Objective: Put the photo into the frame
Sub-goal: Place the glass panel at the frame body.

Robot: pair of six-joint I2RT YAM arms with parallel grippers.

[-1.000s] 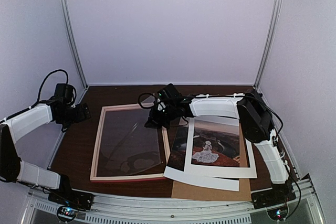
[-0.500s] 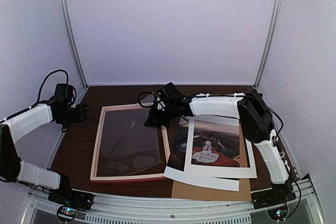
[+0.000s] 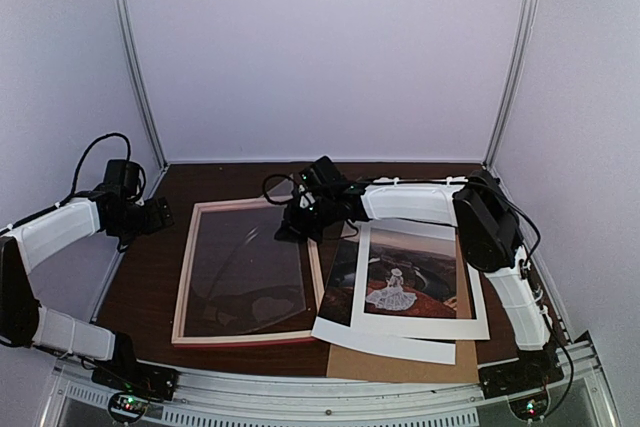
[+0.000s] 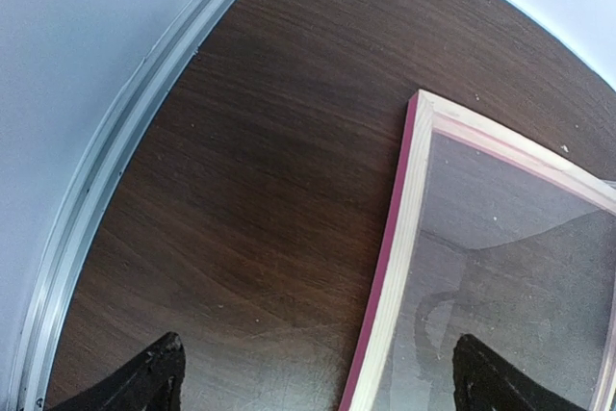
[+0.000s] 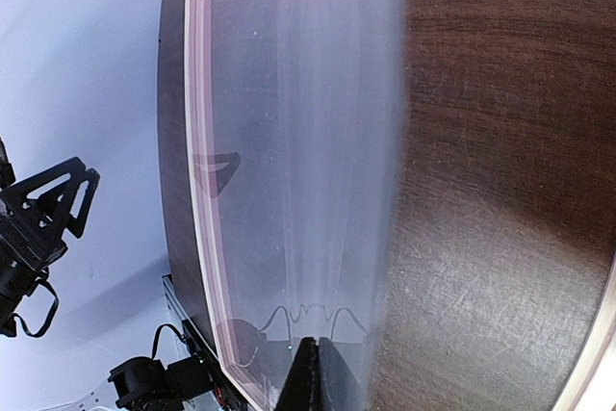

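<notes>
Here the left arm bends out to the side, its white forearm angled in towards the far-left corner of the large rectangular picture frame with thin pink moulding and pale wood edges [image 3: 186,277]. The left pincer [image 3: 160,215] hangs over the dark brown wooden counter [image 3: 150,277], just beside that corner and apart from it. In the left wrist view its fingers [image 4: 159,377] stand spread wide with nothing between them. One is over bare counter [image 4: 241,190] and the other is over the frame's inner area, with the moulding [image 4: 399,238] running between.

The right arm rises from its base at the near right and folds at a raised elbow. It then reaches low and leftward across the counter to the frame's far-right corner. The right pincer [image 3: 290,227] is pressed closed. In the right wrist view a thin, hazy clear sheet [image 5: 337,141] runs straight out from its tips [image 5: 313,372], seemingly pinched there, with the frame's pink edge [image 5: 197,141] beyond it.

The rectangular paper photo of a white-dressed figure on reddish ground with white margins [image 3: 412,277] lies flat outside the frame, to its right. It rests under a white window mat [image 3: 385,342] and lies on a plain brown backing board [image 3: 400,365]. The photo's near-left corner reaches the frame's near-right corner.
</notes>
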